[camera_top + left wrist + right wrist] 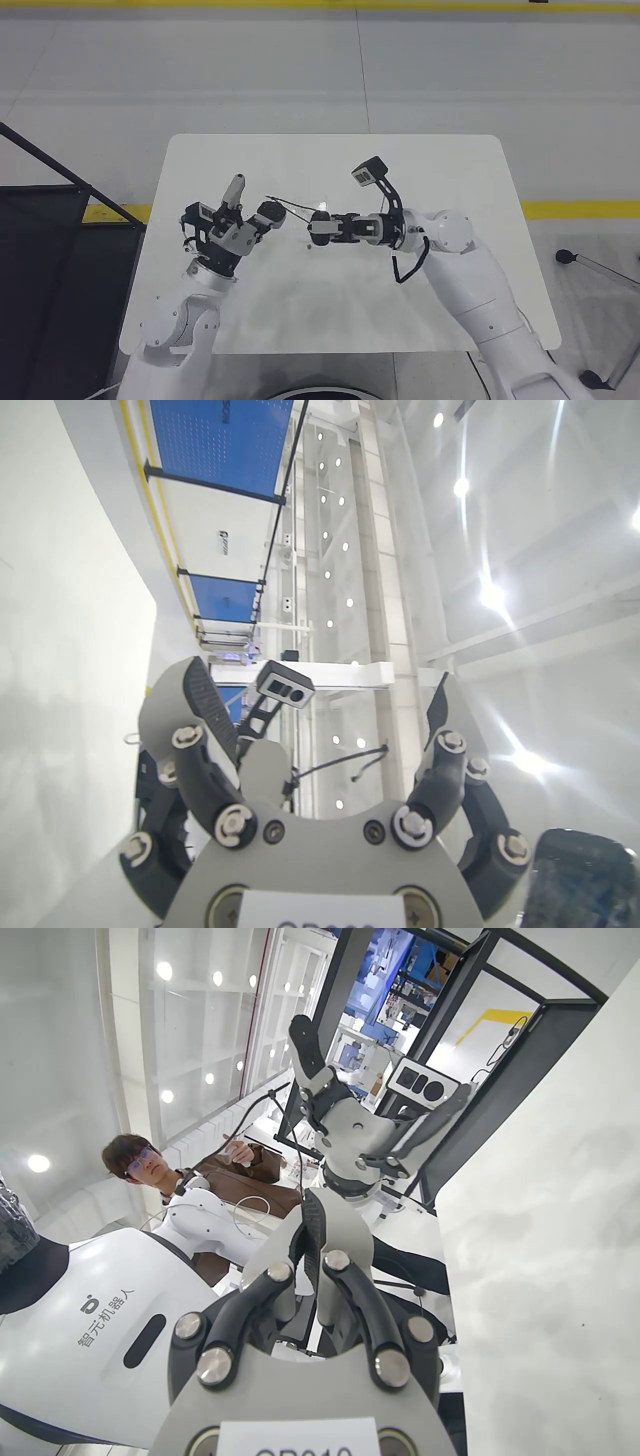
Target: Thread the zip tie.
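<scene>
A thin black zip tie (290,207) is held above the white table (430,170) near its middle. My right gripper (312,228) is shut on one end of it, and the rest of the strap sticks out toward my left gripper (255,200). In the right wrist view the zip tie (272,1094) rises from the closed right gripper (310,1202). Beyond it, the left gripper (380,1060) stands open with its fingers spread wide. From the left wrist, the open left gripper (320,680) holds nothing, and the zip tie (345,759) hangs a short way off between its fingers.
A black frame with dark panels (40,250) stands against the table's left side. A yellow floor line (580,209) runs behind the table on the right. The tabletop around both arms is bare white.
</scene>
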